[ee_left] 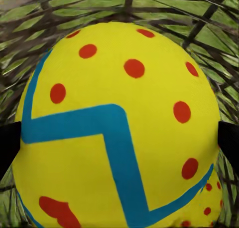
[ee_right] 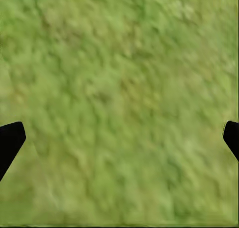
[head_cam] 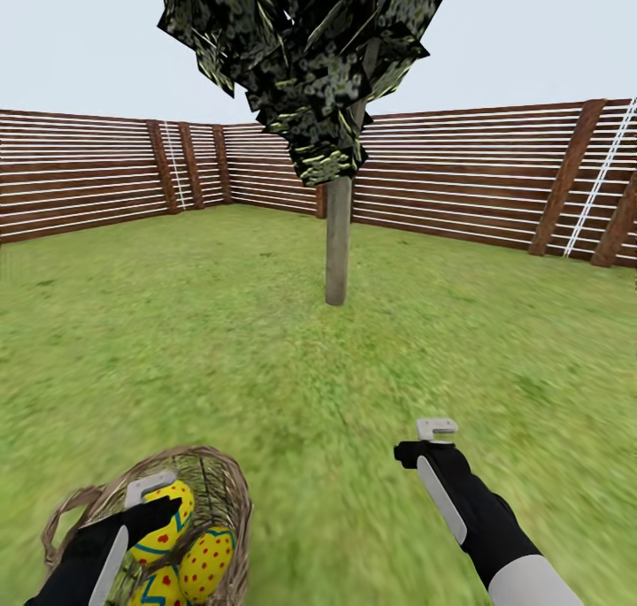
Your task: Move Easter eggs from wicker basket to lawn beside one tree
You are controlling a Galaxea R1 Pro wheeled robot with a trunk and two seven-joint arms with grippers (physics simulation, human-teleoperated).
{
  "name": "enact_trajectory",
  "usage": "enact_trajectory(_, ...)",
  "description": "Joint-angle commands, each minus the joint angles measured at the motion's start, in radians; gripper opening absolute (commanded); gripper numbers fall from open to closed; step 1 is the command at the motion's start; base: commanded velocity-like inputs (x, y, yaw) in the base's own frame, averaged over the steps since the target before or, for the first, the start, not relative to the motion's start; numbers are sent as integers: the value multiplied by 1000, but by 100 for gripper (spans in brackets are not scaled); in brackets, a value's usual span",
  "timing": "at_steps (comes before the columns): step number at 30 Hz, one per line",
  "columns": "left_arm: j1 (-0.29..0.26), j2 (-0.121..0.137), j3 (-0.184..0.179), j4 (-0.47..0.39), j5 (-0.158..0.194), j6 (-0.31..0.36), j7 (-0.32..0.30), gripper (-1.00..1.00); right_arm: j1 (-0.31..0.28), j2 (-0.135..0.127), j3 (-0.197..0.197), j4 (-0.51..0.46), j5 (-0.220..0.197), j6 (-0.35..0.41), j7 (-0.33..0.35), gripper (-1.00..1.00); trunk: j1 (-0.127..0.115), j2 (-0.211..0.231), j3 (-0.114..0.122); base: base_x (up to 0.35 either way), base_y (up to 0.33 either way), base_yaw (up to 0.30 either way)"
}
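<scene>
At the near left of the lawn [head_cam: 292, 358], a wicker basket [head_cam: 217, 487] holds three yellow eggs with red spots and blue zigzag bands. The left gripper [head_cam: 146, 509] reaches down into the basket over the top egg [head_cam: 168, 517]. In the left wrist view this egg [ee_left: 117, 128] sits between the two dark fingertips [ee_left: 7, 148], one at each side of it; whether they press on the shell I cannot tell. A second egg [head_cam: 208, 562] lies just right of the first, and a third egg [head_cam: 159, 588] lies nearest, partly hidden by the arm. The right gripper [head_cam: 435, 438] hangs over bare grass at the near right, well apart from the basket, its fingertips [ee_right: 10, 140] spread wide with only grass between them. Farther off, near the middle of the lawn, a tree [head_cam: 338, 234] stands upright with a pale trunk and a dark jagged crown. A brown slatted fence [head_cam: 80, 177] closes the far side of the garden.
</scene>
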Motion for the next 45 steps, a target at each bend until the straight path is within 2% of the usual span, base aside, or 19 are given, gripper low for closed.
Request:
enact_trajectory(1,-1,0,2,-1,7,6,-2,-100,-1,-1,4,-1,-11,2,-10,100,-1,0,-1,-337,0,0)
enact_trajectory(9,-1,-20,3,-9,7,3,-2,-100,-1,0,4,-1,-11,2,-10,100,-1,0,-1,-115,0,0)
enact_trajectory(18,-1,-22,2,-12,6,6,-1,-100,-1,0,4,-1,-11,2,-10,100,-35,63,27,-20,5,0)
enact_trajectory(26,-1,-34,2,-13,6,5,-1,-100,-1,1,4,0,-12,2,-10,100,-66,119,52,-273,195,0)
enact_trajectory(34,-1,-34,3,-30,6,4,-2,-100,-1,-3,8,-1,-10,3,-11,100,-66,119,52,-37,29,0)
enact_trajectory(35,5,-30,-3,-25,12,-2,-7,-100,5,-8,14,5,-16,-3,-5,100,-66,119,52,0,0,0)
enact_trajectory(39,28,-7,-25,-2,-5,-6,1,-100,14,-31,12,27,-3,4,-10,100,-66,119,52,0,0,0)
enact_trajectory(42,34,-24,-42,15,-4,-9,0,-100,14,-48,17,44,-3,-12,-9,100,-66,119,52,0,0,0)
enact_trajectory(45,34,-41,-43,31,-3,-9,0,-100,14,-65,16,61,-3,-21,-9,100,-66,119,52,0,0,0)
